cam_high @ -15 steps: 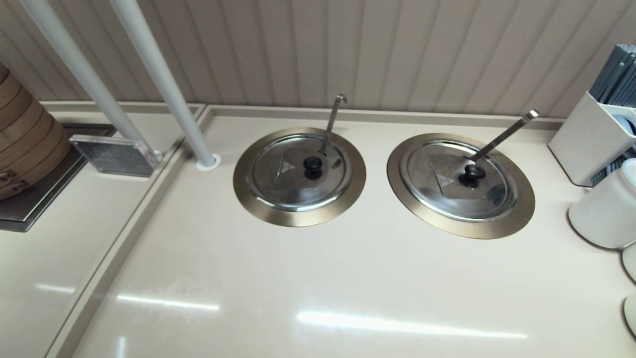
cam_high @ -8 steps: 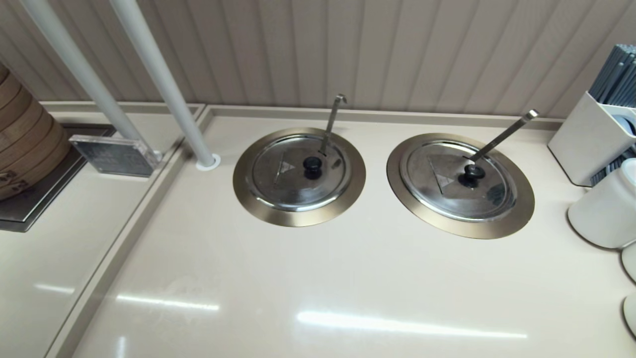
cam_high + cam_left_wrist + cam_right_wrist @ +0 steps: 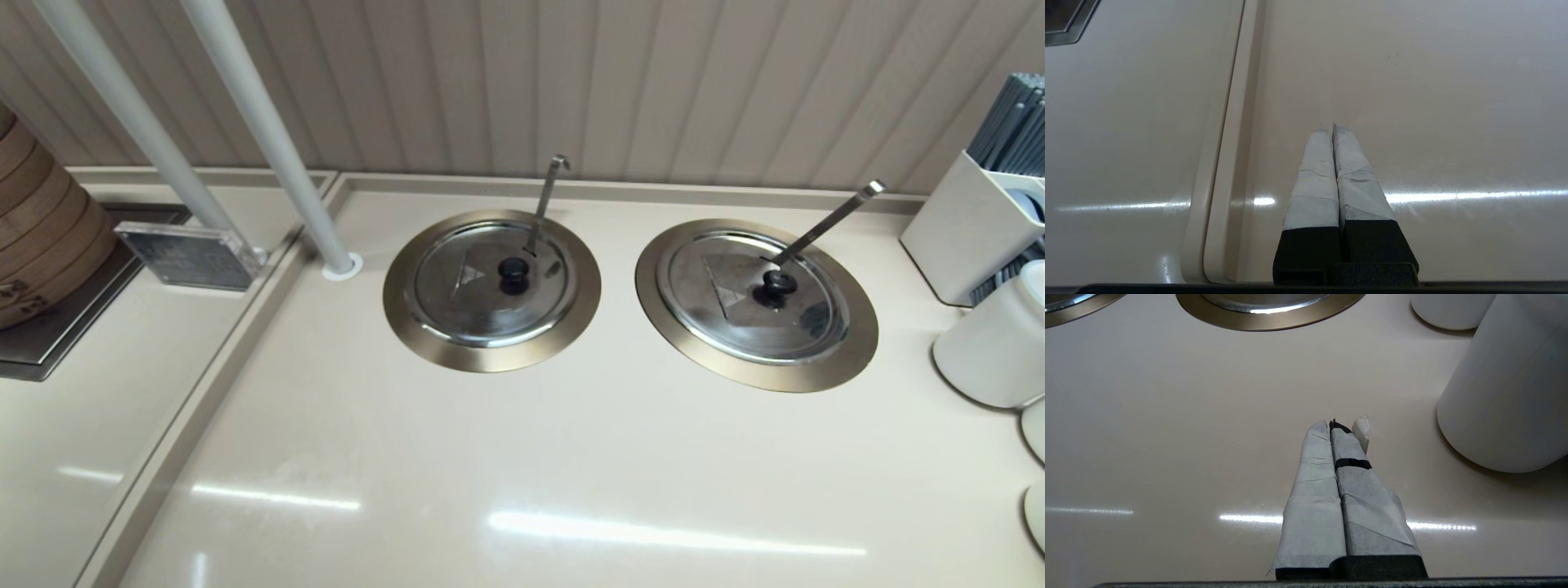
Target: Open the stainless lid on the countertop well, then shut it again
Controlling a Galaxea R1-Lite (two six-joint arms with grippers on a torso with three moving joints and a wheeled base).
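The stainless lid point(image 3: 465, 302) lies shut on the left countertop well point(image 3: 490, 355), a round steel lid with a black centre knob point(image 3: 513, 273) and a small triangular mark. A hook-tipped ladle handle point(image 3: 545, 196) rises from its notch. Neither gripper appears in the head view. In the left wrist view my left gripper point(image 3: 1329, 127) is shut and empty over bare beige counter, with no lid in sight. My right gripper point(image 3: 1329, 424) is shut and empty too, well short of the wells; an edge of the left well's rim point(image 3: 1073, 314) shows in that view's corner.
The twin lid point(image 3: 735, 310) with a straight ladle handle point(image 3: 829, 220) covers the right well point(image 3: 767, 376). White jars point(image 3: 992, 343) and a utensil holder point(image 3: 963, 229) stand far right. A white pole point(image 3: 269, 139), a sign block point(image 3: 188, 255) and bamboo steamers point(image 3: 41, 237) are left.
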